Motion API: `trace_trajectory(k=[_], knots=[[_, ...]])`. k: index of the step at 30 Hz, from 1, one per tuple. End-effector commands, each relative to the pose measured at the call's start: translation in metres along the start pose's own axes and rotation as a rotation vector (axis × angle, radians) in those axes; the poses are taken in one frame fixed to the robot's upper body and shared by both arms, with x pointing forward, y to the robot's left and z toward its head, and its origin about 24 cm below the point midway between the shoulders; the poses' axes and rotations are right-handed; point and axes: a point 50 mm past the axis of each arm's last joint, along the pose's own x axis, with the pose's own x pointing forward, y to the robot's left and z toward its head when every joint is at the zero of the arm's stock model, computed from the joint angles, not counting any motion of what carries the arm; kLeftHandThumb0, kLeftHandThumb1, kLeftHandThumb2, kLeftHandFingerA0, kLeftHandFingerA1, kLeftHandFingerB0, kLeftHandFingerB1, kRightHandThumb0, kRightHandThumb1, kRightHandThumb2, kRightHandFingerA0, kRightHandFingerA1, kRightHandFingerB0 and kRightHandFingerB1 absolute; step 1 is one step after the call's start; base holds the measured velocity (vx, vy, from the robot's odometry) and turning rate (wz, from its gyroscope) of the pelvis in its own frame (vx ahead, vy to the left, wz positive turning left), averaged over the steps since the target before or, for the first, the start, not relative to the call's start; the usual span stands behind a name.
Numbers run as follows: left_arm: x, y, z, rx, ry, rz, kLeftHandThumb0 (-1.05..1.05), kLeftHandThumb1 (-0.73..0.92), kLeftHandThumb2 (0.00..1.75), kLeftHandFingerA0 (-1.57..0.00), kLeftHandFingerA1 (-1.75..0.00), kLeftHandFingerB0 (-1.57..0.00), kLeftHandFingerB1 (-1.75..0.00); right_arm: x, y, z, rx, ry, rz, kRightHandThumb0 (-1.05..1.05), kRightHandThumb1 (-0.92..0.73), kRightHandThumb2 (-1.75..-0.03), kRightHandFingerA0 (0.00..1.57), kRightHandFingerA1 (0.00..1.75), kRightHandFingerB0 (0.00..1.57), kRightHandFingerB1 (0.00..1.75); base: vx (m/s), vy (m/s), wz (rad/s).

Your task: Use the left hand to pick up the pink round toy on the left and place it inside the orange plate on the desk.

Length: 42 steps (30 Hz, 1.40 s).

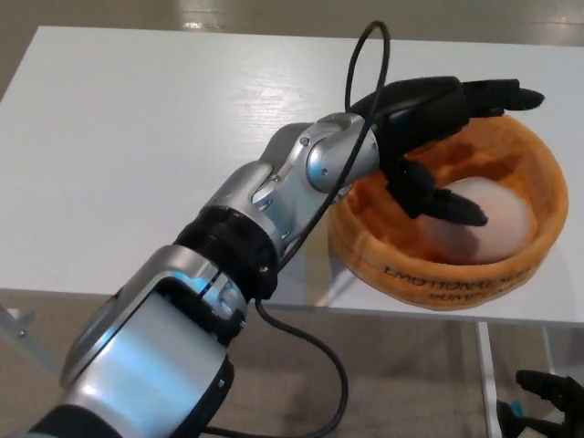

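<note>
Left hand (438, 137) is hovering over the orange plate (525, 155) on the counter (137, 137), fingers (493, 94) spread apart, holding nothing; pink round toy (488, 214) is lying inside. Risk: the thumb, withdrawing, snagging and dragging the soft rim.

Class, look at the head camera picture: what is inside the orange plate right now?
The pink round toy lies inside the orange plate, toward its right. The open left hand reaches over the plate, its thumb crossing the toy's left edge, hiding part of the plate's floor.
</note>
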Motion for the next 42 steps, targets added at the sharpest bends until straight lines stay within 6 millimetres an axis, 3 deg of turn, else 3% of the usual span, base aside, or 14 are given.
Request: trace_trajectory(k=[1, 14, 16, 17, 18, 19, 23, 25, 28, 29, 36, 38, 39, 42], knots=[[-0.002, -0.001, -0.010, 0.107, 0.091, -0.073, -0.85, 0.48, 0.88, 0.00, -0.02, -0.02, -0.02, -0.003, 0.001, -0.005, 0.002, 0.014, 0.007, -0.33, -0.36, -0.88, 0.41, 1.04, 0.40, 0.94, 0.00, 0.000, 0.00], [-0.013, 0.035, 0.005, 0.080, -0.034, -0.008, -0.68, 0.37, 0.81, 0.00, -0.13, -0.08, -0.28, -0.003, 0.003, -0.005, 0.005, 0.013, 0.009, -0.34, -0.31, -0.91, 0.36, 1.07, 0.44, 1.02, 0.00, 0.000, 0.00], [-0.024, 0.049, 0.013, 0.066, -0.101, 0.016, -0.71, 0.48, 0.56, -0.04, -0.24, -0.15, -0.27, -0.003, 0.002, -0.005, 0.006, 0.013, 0.007, -0.35, -0.31, -0.90, 0.35, 1.06, 0.44, 1.03, 0.00, 0.000, 0.00], [-0.030, 0.057, 0.016, 0.022, -0.132, 0.020, -0.36, 0.14, 0.82, 0.00, -0.49, 0.00, -0.46, -0.003, 0.002, -0.005, 0.002, 0.010, 0.006, -0.33, -0.30, -0.92, 0.37, 1.11, 0.46, 1.02, 0.00, 0.000, 0.00], [-0.030, 0.057, 0.016, 0.022, -0.132, 0.020, -0.36, 0.14, 0.82, 0.00, -0.49, 0.00, -0.46, -0.003, 0.002, -0.005, 0.002, 0.010, 0.006, -0.33, -0.30, -0.92, 0.37, 1.11, 0.46, 1.02, 0.00, 0.000, 0.00], [-0.046, 0.073, 0.021, -0.068, -0.199, 0.019, -0.66, 0.39, 0.67, -0.21, -0.38, -0.26, -0.37, -0.002, 0.001, -0.004, -0.006, 0.009, 0.006, -0.32, -0.32, -0.91, 0.36, 1.08, 0.45, 0.99, 0.00, 0.000, 0.00], [-0.079, 0.096, 0.028, -0.125, -0.280, 0.010, -0.65, 0.47, 0.55, -0.30, -0.33, -0.37, -0.33, -0.001, 0.000, -0.003, 0.003, 0.010, 0.000, -0.27, -0.31, -0.88, 0.42, 1.06, 0.49, 0.97, 0.00, 0.000, 0.00], [-0.123, 0.105, 0.027, -0.192, -0.364, 0.029, -0.50, 0.46, 0.54, -0.38, -0.38, -0.42, -0.36, 0.000, -0.003, -0.002, -0.009, 0.003, -0.001, -0.30, -0.30, -0.90, 0.38, 1.05, 0.47, 0.98, 0.00, 0.000, 0.00], [-0.162, 0.098, 0.024, -0.240, -0.405, 0.050, -0.57, 0.50, 0.55, -0.35, -0.38, -0.40, -0.36, 0.000, -0.005, -0.002, -0.024, 0.002, -0.003, -0.28, -0.30, -0.90, 0.37, 1.06, 0.47, 1.01, 0.00, 0.000, 0.00], [-0.177, 0.092, 0.020, -0.273, -0.398, 0.055, -0.59, 0.43, 0.82, -0.29, -0.49, -0.37, -0.50, 0.001, -0.006, -0.001, -0.026, -0.001, -0.005, -0.26, -0.28, -0.90, 0.38, 1.07, 0.49, 1.02, 0.00, 0.000, 0.00], [-0.242, 0.041, 0.003, -0.596, -0.410, 0.003, -0.62, 0.45, 0.86, -0.43, -0.57, -0.24, -0.45, 0.002, -0.008, 0.001, -0.060, -0.012, -0.008, -0.30, -0.28, -0.91, 0.39, 1.07, 0.49, 1.00, 0.00, 0.000, 0.00], [-0.248, 0.035, 0.003, -0.621, -0.411, -0.006, -0.62, 0.45, 0.86, -0.43, -0.57, -0.24, -0.45, 0.002, -0.008, 0.001, -0.062, -0.011, -0.007, -0.30, -0.28, -0.91, 0.39, 1.07, 0.49, 1.00, 0.00, 0.000, 0.00], [-0.252, 0.027, 0.002, -0.665, -0.423, -0.032, -0.64, 0.62, 0.59, -0.50, -0.48, -0.32, -0.34, 0.002, -0.008, 0.001, -0.060, -0.010, -0.007, -0.30, -0.29, -0.89, 0.39, 1.06, 0.50, 1.00, 0.00, 0.000, 0.00], [-0.260, 0.010, -0.001, -0.745, -0.448, -0.080, -0.66, 0.68, 0.62, -0.55, -0.50, -0.33, -0.35, 0.003, -0.008, 0.002, -0.049, -0.009, -0.007, -0.24, -0.26, -0.91, 0.39, 1.14, 0.49, 1.07, 0.00, 0.000, 0.00]])
